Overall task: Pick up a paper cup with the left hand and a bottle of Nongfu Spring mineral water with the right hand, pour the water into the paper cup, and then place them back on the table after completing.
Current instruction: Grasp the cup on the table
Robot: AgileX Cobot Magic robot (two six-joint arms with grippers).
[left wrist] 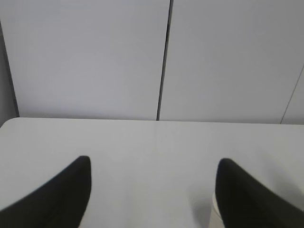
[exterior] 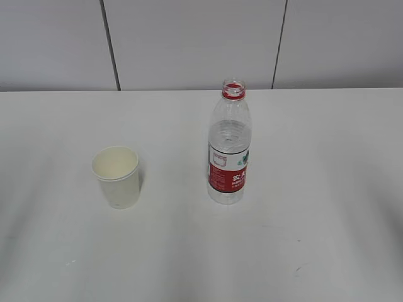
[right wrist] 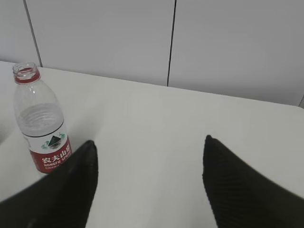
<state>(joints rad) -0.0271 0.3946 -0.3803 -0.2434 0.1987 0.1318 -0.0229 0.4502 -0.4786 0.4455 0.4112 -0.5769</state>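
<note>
A white paper cup [exterior: 117,177] stands upright on the white table [exterior: 315,163], left of centre. An uncapped Nongfu Spring bottle [exterior: 229,143] with a red label stands upright to its right, partly filled with water. Neither arm shows in the exterior view. In the left wrist view my left gripper [left wrist: 154,166] is open and empty over bare table; a sliver of the cup [left wrist: 214,213] peeks from behind its right finger. In the right wrist view my right gripper [right wrist: 149,149] is open and empty; the bottle [right wrist: 42,124] stands beyond and left of its left finger.
A grey panelled wall [exterior: 189,44] with dark vertical seams runs along the table's far edge. The table's rounded far-left corner [left wrist: 9,124] shows in the left wrist view.
</note>
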